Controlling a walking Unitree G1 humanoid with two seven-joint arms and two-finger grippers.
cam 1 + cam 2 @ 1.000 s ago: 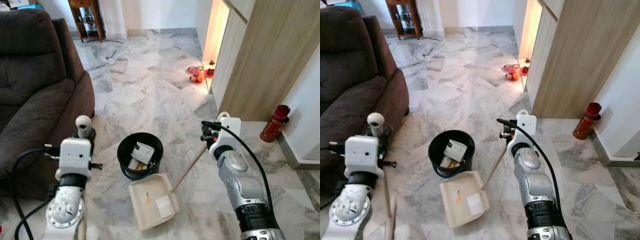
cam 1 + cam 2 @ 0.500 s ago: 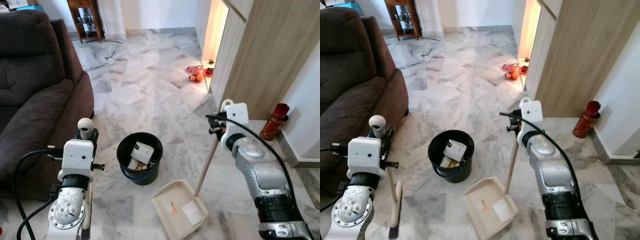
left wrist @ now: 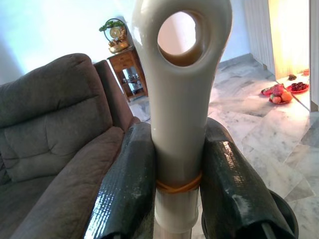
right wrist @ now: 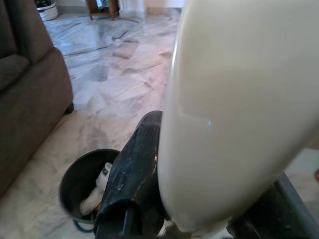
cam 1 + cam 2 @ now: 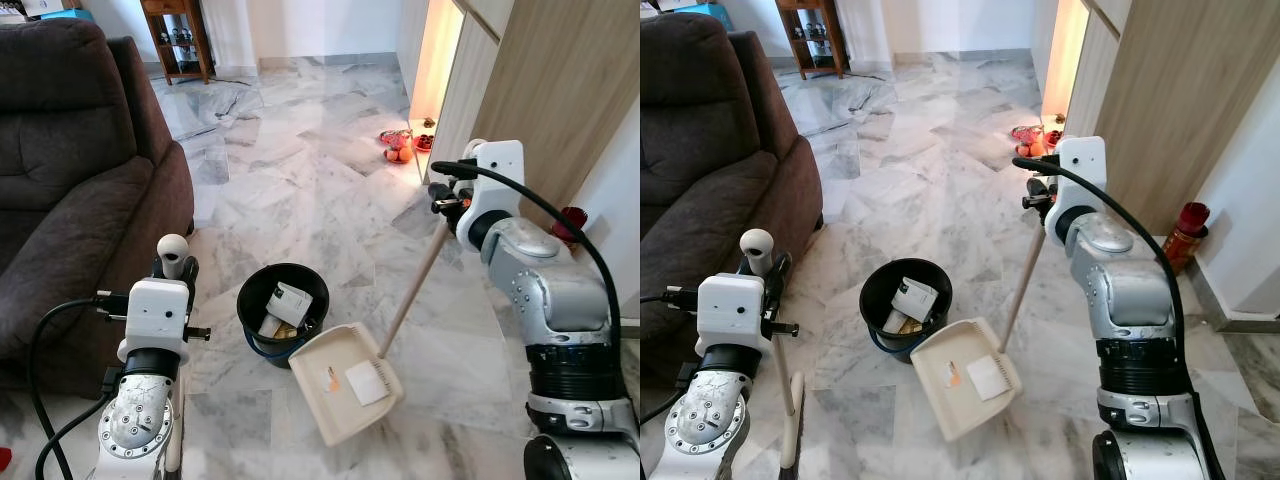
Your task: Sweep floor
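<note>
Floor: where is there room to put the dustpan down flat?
The widest bare marble floor lies past the bucket, between the sofa and the wooden cabinet. It is crowded close in, where the dustpan leans against the bucket. Plates of fruit sit by the lit doorway.

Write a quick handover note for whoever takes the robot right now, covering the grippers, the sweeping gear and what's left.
Left gripper: fingers shut on the broom handle, held upright beside the sofa.
Right gripper: shut on the dustpan handle.
Dustpan: tilted, its front edge at the rim of the black bin. A white paper piece and a small orange scrap still lie in the pan.
Done: debris collected into the pan; the bin already holds some trash.
Left: tip the pan's load into the bin, then put the broom and dustpan away.
</note>
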